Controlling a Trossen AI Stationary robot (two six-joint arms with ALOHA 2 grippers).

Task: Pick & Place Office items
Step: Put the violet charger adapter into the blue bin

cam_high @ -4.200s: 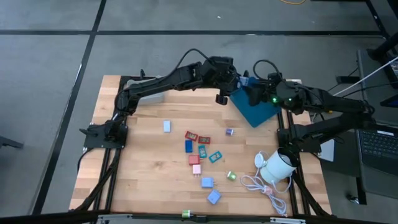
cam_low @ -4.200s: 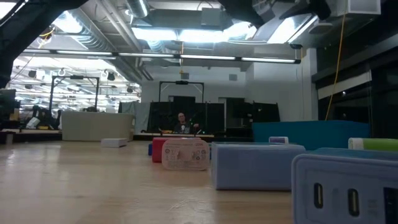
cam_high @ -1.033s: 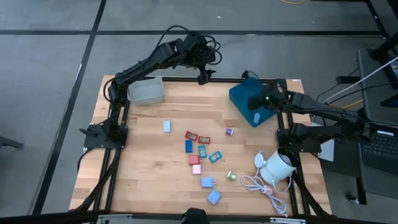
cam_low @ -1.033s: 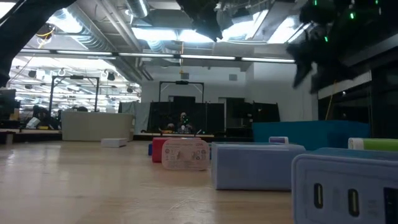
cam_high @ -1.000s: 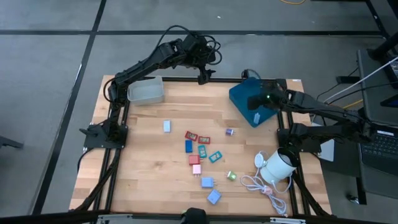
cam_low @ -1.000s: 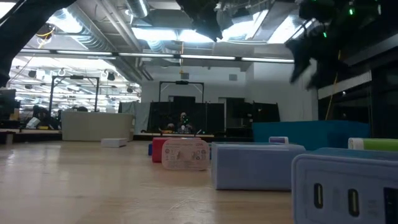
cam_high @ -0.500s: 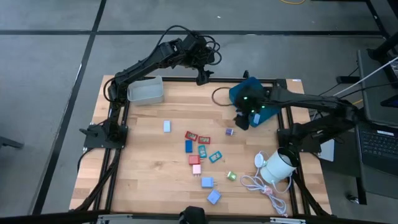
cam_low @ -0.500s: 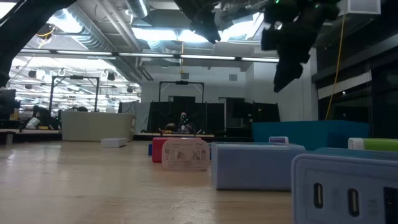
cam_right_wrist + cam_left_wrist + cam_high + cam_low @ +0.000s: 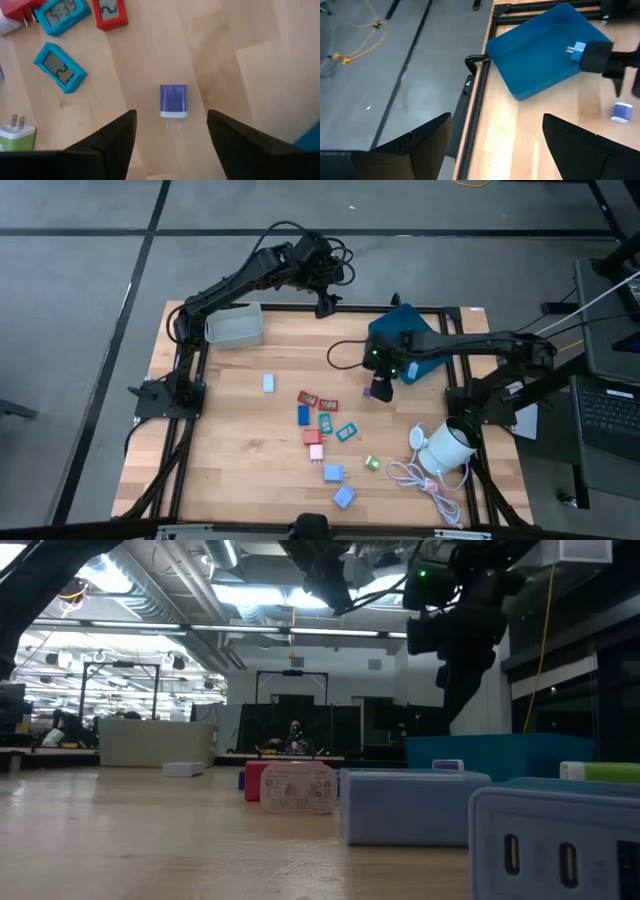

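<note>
A small purple block (image 9: 173,99) lies flat on the wooden table (image 9: 250,440). My right gripper (image 9: 170,116) hovers over it, open, one finger on each side and clear of it; in the high view this gripper (image 9: 379,387) is just left of the blue tray (image 9: 410,345). A light-blue piece (image 9: 576,50) lies inside that tray. Several more office items lie mid-table: teal pieces (image 9: 60,67), a red one (image 9: 111,12), a dark blue one (image 9: 303,415), a pink one (image 9: 316,451). My left gripper (image 9: 496,122) is open and holds nothing, high over the table's far edge (image 9: 325,305).
A grey tray (image 9: 235,328) sits at the far left corner. A white round object (image 9: 445,448) with a coiled white cable (image 9: 420,477) lies near the right edge. The left part of the table is bare wood.
My right gripper has swung from above the blue tray nearer and a little toward the table's left, coming down over the purple block. The pieces on the table have stayed put.
</note>
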